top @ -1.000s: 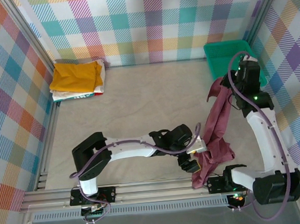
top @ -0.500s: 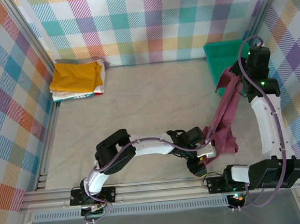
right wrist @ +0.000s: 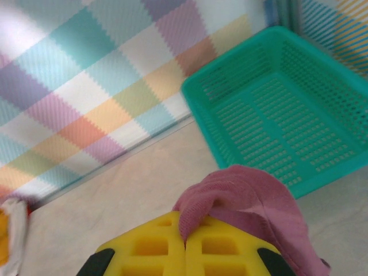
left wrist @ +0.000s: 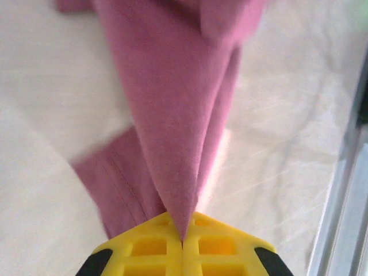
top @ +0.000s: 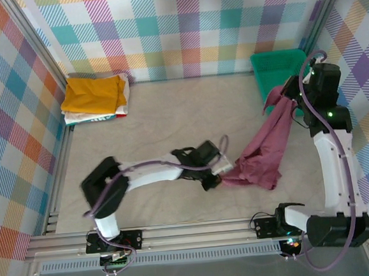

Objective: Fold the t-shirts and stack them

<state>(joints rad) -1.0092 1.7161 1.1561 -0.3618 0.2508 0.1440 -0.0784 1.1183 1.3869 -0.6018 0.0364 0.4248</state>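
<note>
A maroon t-shirt (top: 265,151) is stretched between both arms over the right half of the table. My left gripper (top: 221,175) is shut on its lower end; the cloth (left wrist: 172,115) runs out from between the yellow jaws. My right gripper (top: 291,93) is shut on the upper end near the basket, a bunch of maroon cloth (right wrist: 247,198) pinched in its jaws. A folded mustard-yellow t-shirt (top: 93,94) lies on a folded white one (top: 100,117) at the back left.
A teal mesh basket (top: 281,63) stands in the back right corner, also seen behind the right fingers (right wrist: 287,109). Plaid walls enclose the beige table (top: 164,127). A metal rail (top: 179,234) runs along the near edge.
My left gripper has pulled the shirt's lower end left and away from the near edge. My right gripper shifted slightly right and back. The shirt now hangs more spread out.
</note>
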